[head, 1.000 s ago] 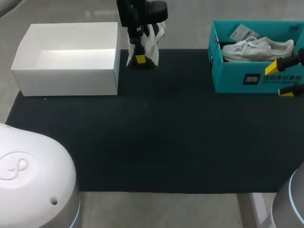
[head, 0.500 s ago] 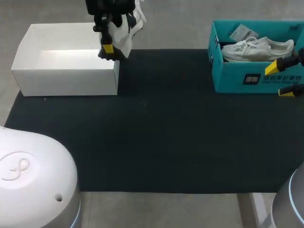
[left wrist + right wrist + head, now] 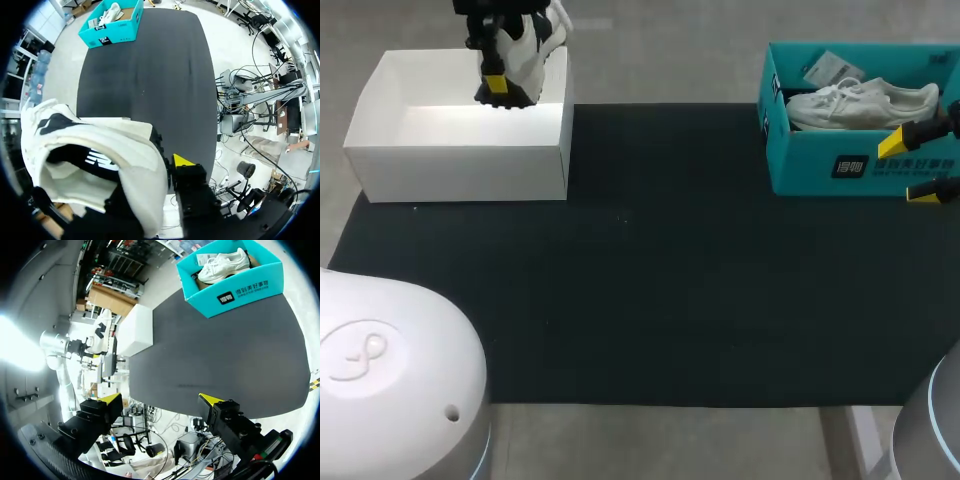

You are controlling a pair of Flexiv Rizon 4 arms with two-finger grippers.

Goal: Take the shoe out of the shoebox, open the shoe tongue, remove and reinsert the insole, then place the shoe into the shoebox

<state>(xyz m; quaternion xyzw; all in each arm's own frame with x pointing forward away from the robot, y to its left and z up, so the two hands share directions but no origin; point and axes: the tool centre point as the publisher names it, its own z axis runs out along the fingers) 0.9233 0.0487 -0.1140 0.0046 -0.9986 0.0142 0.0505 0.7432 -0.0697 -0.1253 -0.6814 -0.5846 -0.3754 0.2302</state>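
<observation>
The left tool (image 3: 498, 88) pinches the white-and-black sneaker (image 3: 530, 55), held above the far side of the white shoebox (image 3: 460, 170). The right tool (image 3: 910, 168) hangs spread wide beside the teal shoebox (image 3: 820, 165).

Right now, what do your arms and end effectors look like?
The left end effector and right end effector are black and blocky, with bright yellow wedge tips. The left arm and right arm have rounded pale housings edged by a light-blue ring; the left one carries an embossed looped mark.

One black-and-white shoe (image 3: 534, 56), one white shoe (image 3: 865, 100), one white box (image 3: 460, 165), one teal box (image 3: 800, 165), one mat (image 3: 670, 280).
</observation>
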